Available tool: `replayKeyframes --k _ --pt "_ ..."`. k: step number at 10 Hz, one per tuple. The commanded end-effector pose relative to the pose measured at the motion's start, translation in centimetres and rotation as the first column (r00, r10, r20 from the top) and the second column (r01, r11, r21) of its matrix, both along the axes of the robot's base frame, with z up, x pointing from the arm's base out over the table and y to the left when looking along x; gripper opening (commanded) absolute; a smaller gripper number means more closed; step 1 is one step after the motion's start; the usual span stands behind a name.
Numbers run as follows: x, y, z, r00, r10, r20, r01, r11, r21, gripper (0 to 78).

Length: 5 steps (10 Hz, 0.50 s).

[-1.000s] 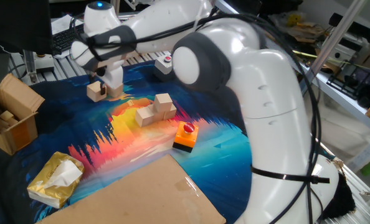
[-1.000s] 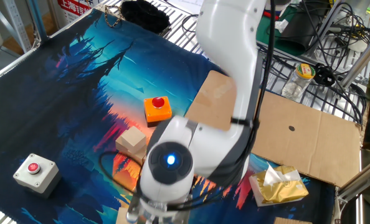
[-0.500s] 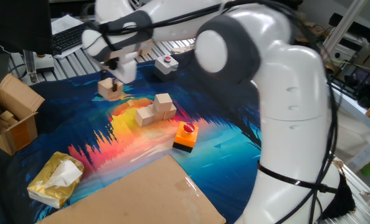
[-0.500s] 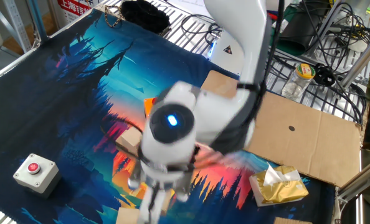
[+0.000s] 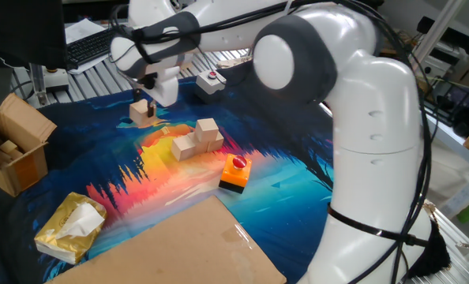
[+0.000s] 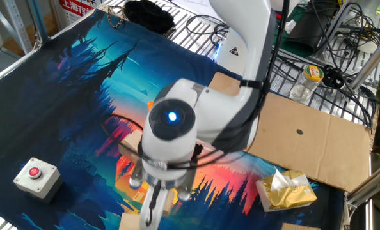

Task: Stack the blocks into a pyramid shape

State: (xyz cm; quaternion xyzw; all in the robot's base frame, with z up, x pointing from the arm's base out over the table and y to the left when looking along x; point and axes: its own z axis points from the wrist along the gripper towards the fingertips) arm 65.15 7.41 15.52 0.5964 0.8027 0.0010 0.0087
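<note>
One fixed view low beside the arm's base, the other high on the opposite side, both sharing the printed mat (image 5: 298, 185).

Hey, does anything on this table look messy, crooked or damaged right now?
The yellow packet near the cardboard sheet looks crumpled and torn open, a white tissue sticking out. The stacked blocks sit slightly askew to each other. Nothing else stands out.
</note>
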Motion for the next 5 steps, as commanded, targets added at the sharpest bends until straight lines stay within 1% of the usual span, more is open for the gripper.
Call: replayKeyframes --k 1,2,3,4,5 --pt "-1.31 -2.0 0.63 1.0 -0.015 0.009 0.015 1.0 0.026 1.1" --pt "-1.31 -2.0 0.63 0.999 -0.042 0.006 0.042 0.999 0.015 1.1" --pt "-1.31 -2.0 0.63 0.997 -0.083 -0.008 0.083 0.997 0.01 1.1" --pt "-1.31 -2.0 0.63 0.995 -0.1 -0.008 0.1 0.995 0.01 1.1" --pt "-1.31 -2.0 0.63 0.992 -0.126 -0.014 0.125 0.992 -0.021 1.1"
